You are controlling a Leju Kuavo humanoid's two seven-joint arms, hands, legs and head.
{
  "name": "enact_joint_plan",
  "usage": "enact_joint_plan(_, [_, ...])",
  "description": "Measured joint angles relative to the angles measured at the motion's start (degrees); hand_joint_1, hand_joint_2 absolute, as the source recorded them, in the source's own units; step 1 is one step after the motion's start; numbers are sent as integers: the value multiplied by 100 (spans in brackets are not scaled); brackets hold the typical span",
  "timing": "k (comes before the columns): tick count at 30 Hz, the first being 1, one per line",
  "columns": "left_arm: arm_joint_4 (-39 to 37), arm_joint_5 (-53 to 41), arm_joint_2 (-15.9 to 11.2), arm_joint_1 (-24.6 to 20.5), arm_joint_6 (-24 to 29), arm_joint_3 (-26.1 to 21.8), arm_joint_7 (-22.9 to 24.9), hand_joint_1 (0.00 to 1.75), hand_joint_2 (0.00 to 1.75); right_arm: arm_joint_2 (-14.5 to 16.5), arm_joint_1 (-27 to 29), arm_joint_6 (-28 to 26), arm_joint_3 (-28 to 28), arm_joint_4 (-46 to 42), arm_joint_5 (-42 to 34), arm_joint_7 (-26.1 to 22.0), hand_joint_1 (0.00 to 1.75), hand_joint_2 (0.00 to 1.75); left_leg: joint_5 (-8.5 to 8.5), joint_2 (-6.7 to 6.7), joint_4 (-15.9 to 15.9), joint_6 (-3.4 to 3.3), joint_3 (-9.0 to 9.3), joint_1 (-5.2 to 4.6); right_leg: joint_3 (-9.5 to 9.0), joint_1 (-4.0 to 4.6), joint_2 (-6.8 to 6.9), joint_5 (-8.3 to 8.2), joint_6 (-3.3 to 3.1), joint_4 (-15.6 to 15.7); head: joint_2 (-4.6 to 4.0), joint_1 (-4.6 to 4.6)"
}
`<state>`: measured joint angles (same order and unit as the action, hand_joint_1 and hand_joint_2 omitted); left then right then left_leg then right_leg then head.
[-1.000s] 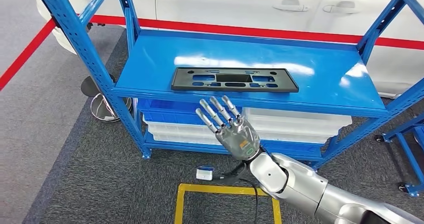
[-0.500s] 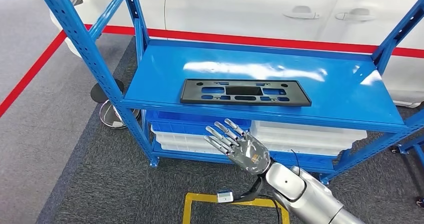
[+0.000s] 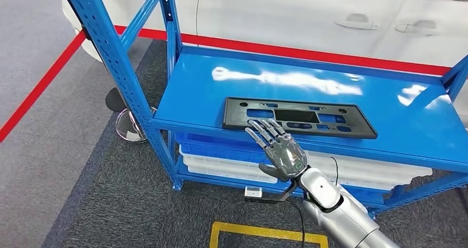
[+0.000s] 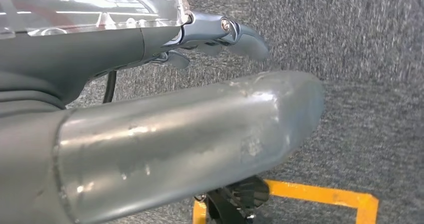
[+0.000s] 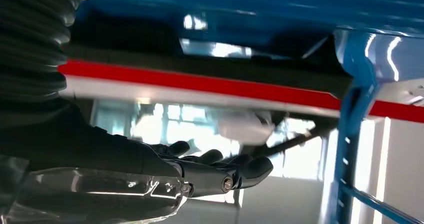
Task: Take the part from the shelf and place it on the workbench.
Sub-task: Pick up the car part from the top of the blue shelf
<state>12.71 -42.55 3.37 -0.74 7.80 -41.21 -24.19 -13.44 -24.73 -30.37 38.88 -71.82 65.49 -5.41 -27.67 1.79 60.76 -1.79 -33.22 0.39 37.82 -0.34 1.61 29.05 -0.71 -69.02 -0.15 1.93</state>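
A flat black plastic part (image 3: 301,118) with several cut-outs lies on the top level of the blue shelf (image 3: 204,93). My right hand (image 3: 281,151) is raised in front of the shelf's front edge with its fingers stretched out. The fingertips (image 3: 265,127) reach the near left edge of the part, and I cannot tell whether they touch it. In the right wrist view, my right hand (image 5: 200,176) holds nothing. My left hand (image 4: 190,134) hangs over grey carpet with its fingers (image 4: 225,32) extended and nothing in it.
White bins (image 3: 353,168) and a blue tray (image 3: 209,143) sit on the lower shelf level. A white car (image 3: 309,16) stands behind the shelf beyond a red barrier belt (image 3: 38,88). A round metal base (image 3: 129,129) stands left of the shelf. Yellow floor tape (image 3: 265,231) lies in front.
The camera has shifted, so the shelf sits further right and lower in the picture. My right hand has moved down a little.
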Motion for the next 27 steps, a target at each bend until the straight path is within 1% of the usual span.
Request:
enact_joint_plan(1, [-5,1,13,14,-5,-20,0,0,0,21,0,223,-60,-2,-379,-63,0,0,-32,-20,-11,-1,52,-29,-68,68,107,-233,-107,303,0,1])
enact_joint_plan(2, [-11,2,24,31,-10,-38,-5,0,0,52,0,390,-119,-13,-778,-159,0,0,-53,-43,-28,8,86,-39,-129,130,198,-376,-198,545,0,-3])
enact_joint_plan(3, [-16,1,36,45,-14,-57,-10,0,0,80,7,509,-174,-36,-1193,-282,0,0,-65,-79,-49,27,104,-40,-162,175,262,-420,-260,675,0,-7])
enact_joint_plan(4, [-21,-1,42,51,-14,-85,-15,0,0,103,24,593,-225,-73,-1606,-414,0,0,-70,-129,-75,51,118,-45,-179,191,253,-410,-280,722,0,-10])
enact_joint_plan(5, [-21,-7,40,51,-9,-112,-21,0,0,120,46,643,-273,-126,-1989,-543,0,0,-72,-185,-109,76,138,-44,-208,194,195,-409,-289,814,0,-14])
enact_joint_plan(6, [-20,-16,37,45,4,-134,-24,0,0,121,79,663,-321,-188,-2306,-642,0,0,-92,-237,-123,98,155,-53,-276,163,149,-401,-270,941,0,-14])
enact_joint_plan(7, [-20,-33,37,36,21,-149,-27,0,0,122,109,665,-363,-245,-2548,-715,0,0,-133,-252,-94,125,159,-61,-361,133,101,-404,-239,1087,0,-13])
enact_joint_plan(8, [-20,-49,37,23,40,-155,-31,0,0,122,133,657,-397,-288,-2717,-764,0,0,-222,-249,35,158,112,-63,-449,98,62,-408,-208,1228,0,-13])
enact_joint_plan(9, [-20,-65,37,11,62,-162,-30,0,0,119,162,639,-429,-323,-2822,-794,0,0,-354,-230,278,191,-1,-53,-516,68,35,-411,-176,1323,0,-13])
enact_joint_plan(11, [-20,-96,34,-3,102,-190,-22,0,0,100,243,574,-475,-379,-2893,-816,0,0,-605,-207,911,254,-336,-25,-558,59,-9,-400,-166,1346,0,-13])
enact_joint_plan(12, [-20,-112,27,-2,124,-212,-17,0,0,87,291,529,-492,-410,-2879,-816,0,0,-627,-206,1117,282,-468,-12,-567,50,-26,-381,-155,1326,0,-12])
enact_joint_plan(13, [-19,-125,21,1,140,-233,-14,0,0,77,330,487,-499,-439,-2849,-810,0,0,-548,-205,1148,309,-520,1,-573,36,-47,-355,-137,1296,0,-13])
enact_joint_plan(14, [-19,-134,16,3,152,-253,-11,0,0,72,352,453,-500,-467,-2815,-804,0,44,-370,-205,981,338,-477,17,-576,15,-67,-321,-109,1251,0,-12])
enact_joint_plan(15, [-20,-139,15,3,157,-268,-10,0,0,72,360,430,-500,-491,-2783,-798,0,44,-159,-201,665,366,-360,39,-575,-7,-81,-279,-72,1190,0,-13])
enact_joint_plan(16, [-20,-143,16,0,158,-278,-7,0,0,71,362,413,-500,-512,-2761,-791,0,44,-28,-177,380,383,-239,49,-566,-21,-90,-235,-31,1128,0,-13])
enact_joint_plan(17, [-21,-148,18,-6,158,-285,-5,0,0,70,364,400,-502,-531,-2745,-781,0,44,53,-150,153,357,-140,55,-549,-20,-101,-193,9,1060,0,-13])
enact_joint_plan(18, [-21,-156,19,-9,159,-291,-2,0,0,70,367,387,-505,-551,-2737,-771,0,0,62,-125,42,311,-94,52,-530,-16,-109,-165,44,1009,0,-14])
enact_joint_plan(19, [-21,-171,20,-11,160,-295,1,0,0,76,369,379,-508,-567,-2748,-763,0,0,31,-108,39,247,-89,36,-513,-6,-119,-156,72,986,0,-14])
enact_joint_plan(20, [-21,-198,31,-13,172,-298,-6,0,0,91,375,378,-511,-583,-2779,-757,0,0,47,-116,24,176,-88,32,-500,0,-132,-155,92,969,0,-14])
enact_joint_plan(21, [-20,-238,77,-15,228,-301,-12,0,0,109,382,380,-512,-601,-2822,-756,0,0,56,-134,22,128,-92,34,-490,-8,-141,-147,111,955,0,-14])
enact_joint_plan(22, [-19,-277,154,-29,357,-302,-16,0,0,128,388,386,-512,-616,-2860,-759,0,0,66,-151,18,85,-93,39,-464,-15,-147,-104,131,898,0,-13])
enact_joint_plan(23, [-17,-315,258,-55,520,-303,-18,0,0,140,394,392,-513,-631,-2885,-763,0,0,77,-164,10,45,-95,46,-395,-27,-152,-5,151,742,0,-14])
enact_joint_plan(24, [-15,-341,385,-91,704,-304,-9,0,0,146,399,397,-510,-643,-2892,-766,0,0,81,-171,6,12,-98,47,-275,-39,-152,145,175,474,0,-14])
enact_joint_plan(26, [-12,-366,616,-175,980,-304,17,0,0,155,408,402,-496,-652,-2884,-756,0,0,80,-176,7,-23,-105,32,62,-52,-150,460,206,-235,0,-14])
enact_joint_plan(27, [-13,-370,727,-209,1067,-304,29,0,0,158,413,400,-485,-651,-2880,-741,0,0,77,-179,7,-29,-105,23,192,-52,-150,521,207,-491,0,-14])
